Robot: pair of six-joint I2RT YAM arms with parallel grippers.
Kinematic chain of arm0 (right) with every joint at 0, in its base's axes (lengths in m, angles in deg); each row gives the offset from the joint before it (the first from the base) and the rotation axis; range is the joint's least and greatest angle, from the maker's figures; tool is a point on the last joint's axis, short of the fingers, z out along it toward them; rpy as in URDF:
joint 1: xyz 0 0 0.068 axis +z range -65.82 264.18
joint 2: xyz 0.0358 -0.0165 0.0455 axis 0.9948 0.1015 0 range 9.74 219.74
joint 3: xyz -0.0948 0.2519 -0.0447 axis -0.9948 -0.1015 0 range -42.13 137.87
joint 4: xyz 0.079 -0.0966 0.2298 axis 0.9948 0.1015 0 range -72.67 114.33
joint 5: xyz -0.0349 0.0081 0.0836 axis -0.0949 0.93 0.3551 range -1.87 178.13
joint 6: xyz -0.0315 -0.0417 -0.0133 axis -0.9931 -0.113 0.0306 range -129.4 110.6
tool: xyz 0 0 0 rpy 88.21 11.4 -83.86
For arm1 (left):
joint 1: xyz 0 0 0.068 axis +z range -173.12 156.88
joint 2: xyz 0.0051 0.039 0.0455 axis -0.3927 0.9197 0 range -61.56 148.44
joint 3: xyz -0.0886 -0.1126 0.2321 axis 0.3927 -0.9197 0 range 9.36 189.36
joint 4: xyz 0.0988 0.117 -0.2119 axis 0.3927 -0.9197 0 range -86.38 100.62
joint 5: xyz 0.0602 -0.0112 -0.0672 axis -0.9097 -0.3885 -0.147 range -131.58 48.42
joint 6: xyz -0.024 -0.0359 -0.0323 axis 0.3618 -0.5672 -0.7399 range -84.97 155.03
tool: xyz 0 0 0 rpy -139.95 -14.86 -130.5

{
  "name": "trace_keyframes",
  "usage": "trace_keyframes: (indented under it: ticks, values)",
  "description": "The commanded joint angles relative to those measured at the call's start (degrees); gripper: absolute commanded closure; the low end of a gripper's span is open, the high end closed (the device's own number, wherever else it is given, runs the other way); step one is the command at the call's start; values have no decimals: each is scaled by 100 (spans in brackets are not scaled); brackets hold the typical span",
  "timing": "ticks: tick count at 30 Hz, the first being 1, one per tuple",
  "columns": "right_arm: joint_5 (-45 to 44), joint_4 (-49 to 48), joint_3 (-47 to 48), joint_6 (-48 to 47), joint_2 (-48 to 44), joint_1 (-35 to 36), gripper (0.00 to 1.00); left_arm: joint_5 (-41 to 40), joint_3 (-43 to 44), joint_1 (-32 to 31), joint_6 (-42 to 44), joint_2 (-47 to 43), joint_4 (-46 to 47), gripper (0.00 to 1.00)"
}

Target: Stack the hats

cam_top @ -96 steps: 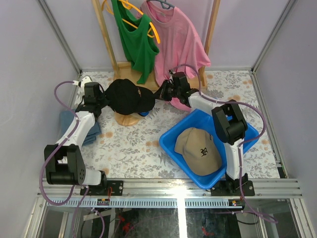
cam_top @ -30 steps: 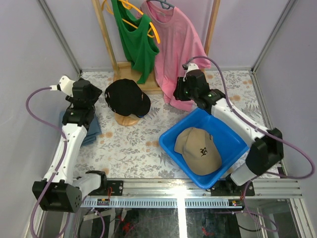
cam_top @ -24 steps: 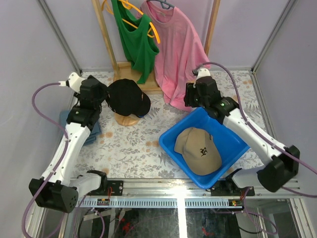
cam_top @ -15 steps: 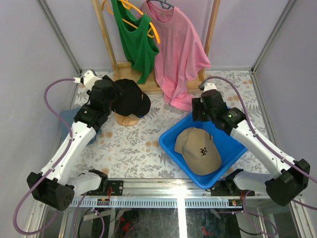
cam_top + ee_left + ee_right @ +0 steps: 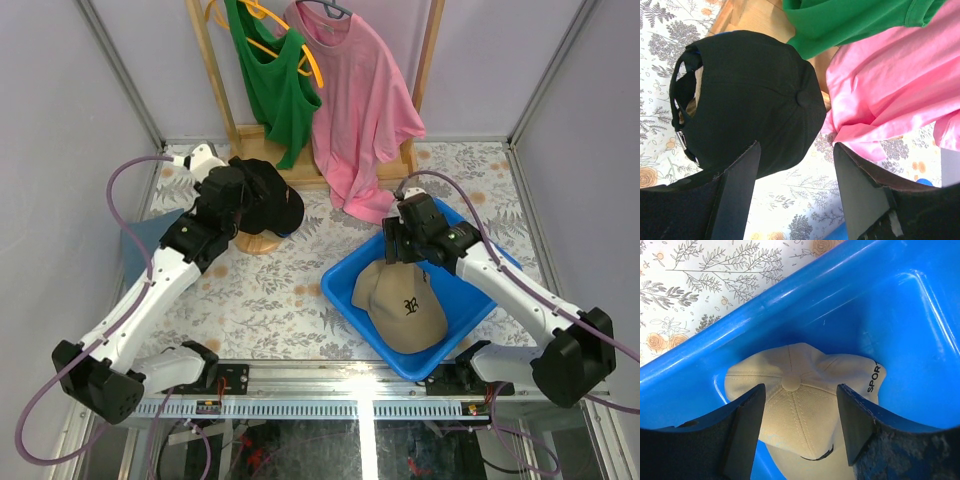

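My right hand (image 5: 800, 390), fingers apart, hangs above the tan cap (image 5: 807, 427); my left hand (image 5: 796, 150), likewise apart, above the black cap (image 5: 750, 95).

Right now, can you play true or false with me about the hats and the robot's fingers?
1. The tan cap lies in the blue bin. True.
2. The black cap is in the bin too. False: it sits on the wooden stand.
3. The right fingers are squeezing the tan cap. False: they stand open above it.
4. A pink T-shirt hangs beside a green tank top. True.
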Motion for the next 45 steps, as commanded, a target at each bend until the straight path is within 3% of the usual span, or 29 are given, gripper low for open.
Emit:
trace_keyframes:
  ticks: [1,9,12,13,17,19,26,35,45]
  values:
    - [293,-33,-14,121,69,23,33,-190,17,-122,85,38,93,39]
    - [415,59,-226,158,281,24,33,-149,16,-193,119,109,117,39]
    - [434,93,-301,151,356,23,37,-136,13,-204,114,124,124,39]
    - [431,85,-326,153,346,23,41,-129,-6,-200,112,128,132,39]
    - [240,147,-243,112,143,23,78,-123,-58,-207,103,97,137,39]
    - [105,210,-120,101,-36,23,83,-110,-82,-211,102,73,144,39]
    - [-17,722,700,85,-696,23,88,85,-33,-211,188,43,157,38]
    - [343,1198,1991,-37,-1043,23,90,1798,259,-204,303,334,414,35]
    - [1247,563,2882,-235,-1093,23,92,3416,753,-156,32,472,472,28]
